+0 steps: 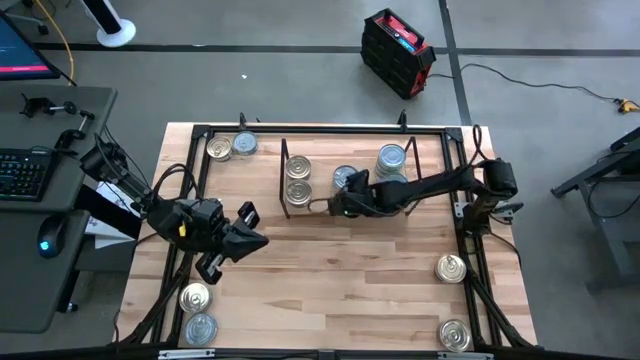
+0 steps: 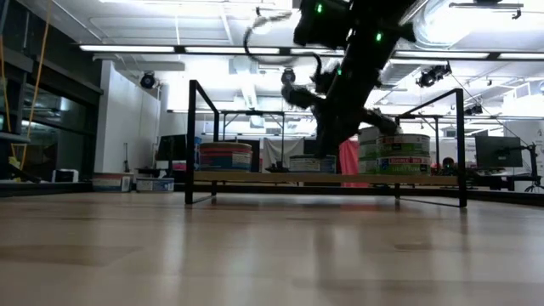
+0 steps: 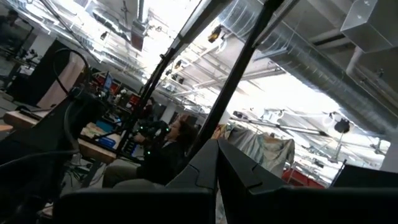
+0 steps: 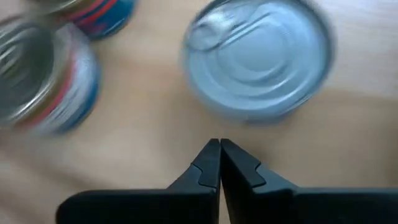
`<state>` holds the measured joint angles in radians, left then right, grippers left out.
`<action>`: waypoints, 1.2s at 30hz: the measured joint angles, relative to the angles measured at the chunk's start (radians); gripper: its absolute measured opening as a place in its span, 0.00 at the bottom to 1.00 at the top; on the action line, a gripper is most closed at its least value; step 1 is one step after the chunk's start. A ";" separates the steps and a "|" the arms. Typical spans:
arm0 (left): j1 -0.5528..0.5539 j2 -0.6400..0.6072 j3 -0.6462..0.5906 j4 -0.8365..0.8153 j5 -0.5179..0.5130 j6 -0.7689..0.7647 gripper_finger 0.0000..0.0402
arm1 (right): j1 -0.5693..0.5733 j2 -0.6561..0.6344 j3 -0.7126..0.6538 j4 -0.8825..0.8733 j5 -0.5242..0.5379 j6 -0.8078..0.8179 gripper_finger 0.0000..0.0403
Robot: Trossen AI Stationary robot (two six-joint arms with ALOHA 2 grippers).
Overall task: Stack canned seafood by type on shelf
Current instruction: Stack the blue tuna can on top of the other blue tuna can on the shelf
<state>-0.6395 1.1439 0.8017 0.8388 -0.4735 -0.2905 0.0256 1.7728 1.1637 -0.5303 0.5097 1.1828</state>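
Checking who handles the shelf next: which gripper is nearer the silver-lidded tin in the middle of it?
Right. The right gripper, fingers shut, hangs just beside the silver-lidded tin on the shelf; the left gripper sits off the shelf, toward the table's left.

On the shelf (image 1: pixel 420 205), two tins (image 1: pixel 298 178) sat left, another (image 1: pixel 345 179) mid-board, a stack (image 1: pixel 391 160) right; loose tins (image 1: pixel 228 147) lay behind.

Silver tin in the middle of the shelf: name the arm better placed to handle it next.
Right. Its claw, shut and empty, hovers just beside the silver tin over the shelf. The left claw, also shut, hangs off the shelf over the table, pointing up into the room.
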 joint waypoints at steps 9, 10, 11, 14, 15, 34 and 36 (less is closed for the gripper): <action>-0.007 0.018 0.030 -0.295 -0.033 -0.119 0.00 | 0.205 -0.226 0.000 -0.091 -0.022 -0.135 0.00; 0.005 0.035 0.055 -0.375 -0.025 -0.165 0.00 | 0.238 -0.254 -0.001 -0.116 -0.019 -0.137 0.00; 0.014 0.054 0.085 -0.476 -0.005 -0.199 0.00 | 0.269 -0.281 -0.002 -0.135 -0.012 -0.137 0.00; 0.034 0.121 0.231 -0.865 0.052 -0.235 0.00 | 0.354 -0.350 -0.002 -0.176 0.020 -0.135 0.00; 0.041 0.135 0.293 -1.041 0.022 -0.251 0.00 | 0.377 -0.370 -0.002 -0.183 0.031 -0.124 0.00; 1.218 0.118 0.508 -1.727 0.019 -0.472 0.00 | 0.486 -0.430 -0.022 -0.218 0.033 -0.078 0.00; 1.336 0.131 0.433 -1.693 0.105 -0.489 0.00 | 0.486 -0.429 -0.035 -0.212 0.033 -0.055 0.00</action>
<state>0.6964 1.2753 1.2352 -0.8542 -0.3688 -0.7798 0.5117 1.3434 1.1289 -0.7418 0.5422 1.1282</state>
